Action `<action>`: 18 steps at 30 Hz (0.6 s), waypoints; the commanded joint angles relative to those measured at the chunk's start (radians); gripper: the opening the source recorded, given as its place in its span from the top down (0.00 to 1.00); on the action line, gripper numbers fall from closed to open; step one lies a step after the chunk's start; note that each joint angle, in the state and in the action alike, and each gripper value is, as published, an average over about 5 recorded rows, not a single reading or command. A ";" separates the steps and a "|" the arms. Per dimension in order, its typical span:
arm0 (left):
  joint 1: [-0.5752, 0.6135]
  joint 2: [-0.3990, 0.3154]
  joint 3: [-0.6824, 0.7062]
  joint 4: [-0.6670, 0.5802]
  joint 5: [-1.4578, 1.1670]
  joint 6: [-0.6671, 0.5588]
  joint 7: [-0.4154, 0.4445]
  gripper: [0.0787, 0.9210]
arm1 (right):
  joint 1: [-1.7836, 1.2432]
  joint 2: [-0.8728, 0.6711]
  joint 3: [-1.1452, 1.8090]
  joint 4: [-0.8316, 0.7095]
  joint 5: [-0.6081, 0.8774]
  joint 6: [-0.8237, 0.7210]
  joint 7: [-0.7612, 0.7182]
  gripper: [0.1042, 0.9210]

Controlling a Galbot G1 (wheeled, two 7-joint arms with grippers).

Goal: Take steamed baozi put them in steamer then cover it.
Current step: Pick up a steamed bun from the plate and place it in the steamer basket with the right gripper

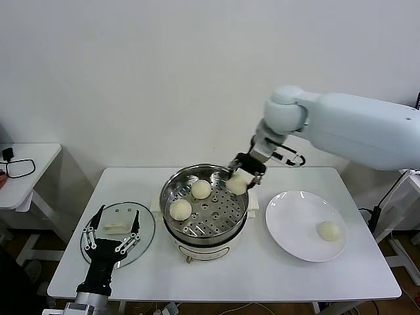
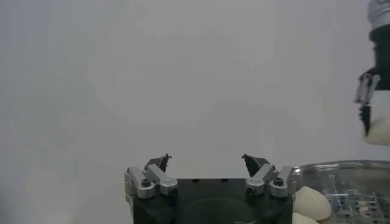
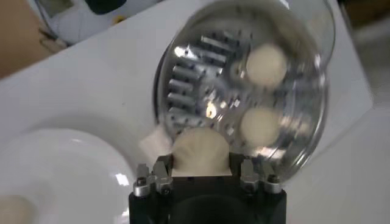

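Nearest the robot, left gripper (image 1: 110,231) idles, jaws spread wide, above the glass cover (image 1: 118,234) lying flat on the table's (image 1: 262,275) left side, probably staged for the covering step. Mid-table, steamer (image 1: 205,211) holds two baozi (image 1: 180,209) on its perforated tray; a fourth bun (image 1: 329,230) waits on the white plate (image 1: 289,223) to the right. Farther back, right gripper (image 1: 240,177) pinches a third bun (image 1: 237,185) just over the steamer's far-right rim, wrist angled down-left from a raised, bent arm, ready to lower and release.

No writing, label, brand mark, number or sign can be read anywhere in these views. Every visible surface appears plain and unmarked.
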 commanded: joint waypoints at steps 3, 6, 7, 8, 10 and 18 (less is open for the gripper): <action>-0.001 -0.001 -0.001 0.007 -0.001 -0.003 0.000 0.12 | -0.132 0.143 0.067 0.040 -0.302 0.307 0.051 0.35; -0.002 -0.001 -0.002 0.010 -0.001 -0.005 0.000 0.12 | -0.172 0.154 0.074 0.029 -0.338 0.332 0.054 0.35; -0.002 -0.001 -0.003 0.010 -0.002 -0.006 0.000 0.12 | -0.183 0.156 0.076 0.027 -0.347 0.337 0.055 0.35; -0.002 -0.001 -0.003 0.010 -0.002 -0.006 0.000 0.12 | -0.192 0.159 0.077 0.024 -0.352 0.341 0.054 0.35; -0.003 -0.001 -0.004 0.010 -0.003 -0.006 0.000 0.12 | -0.209 0.164 0.080 0.016 -0.356 0.347 0.051 0.35; -0.005 -0.004 -0.004 0.020 -0.004 -0.016 0.000 0.12 | -0.248 0.171 0.092 0.001 -0.362 0.364 0.024 0.35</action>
